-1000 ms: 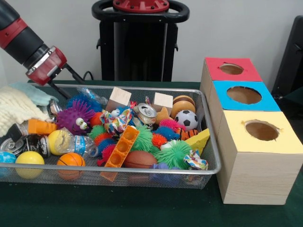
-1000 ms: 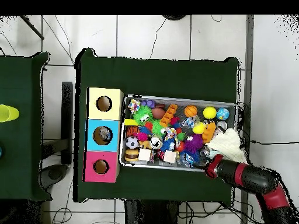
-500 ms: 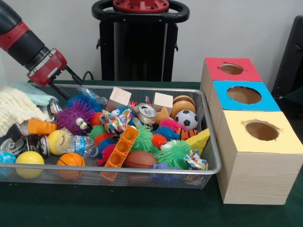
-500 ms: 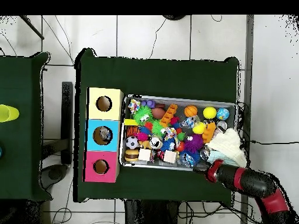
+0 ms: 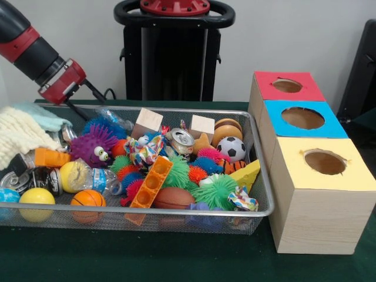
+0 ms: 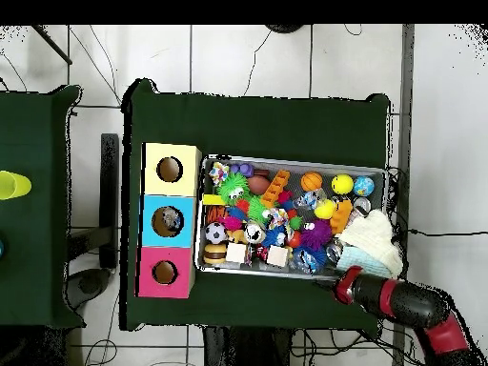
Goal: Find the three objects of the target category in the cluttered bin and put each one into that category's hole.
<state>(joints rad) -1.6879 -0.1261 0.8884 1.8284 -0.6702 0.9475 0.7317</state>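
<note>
One wire bin (image 5: 258,207), three holed boxes (image 5: 320,194). Gripper (image 5: 82,98) above bin's rear corner, open and empty.

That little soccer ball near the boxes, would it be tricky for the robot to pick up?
Probably somewhat. The soccer ball is round and looks smooth, so it could slip or roll away if nudged. It sits on top of the pile in the wire bin, hemmed in by spiky toys, which may hold it steady. It looks small, so likely light.
</note>
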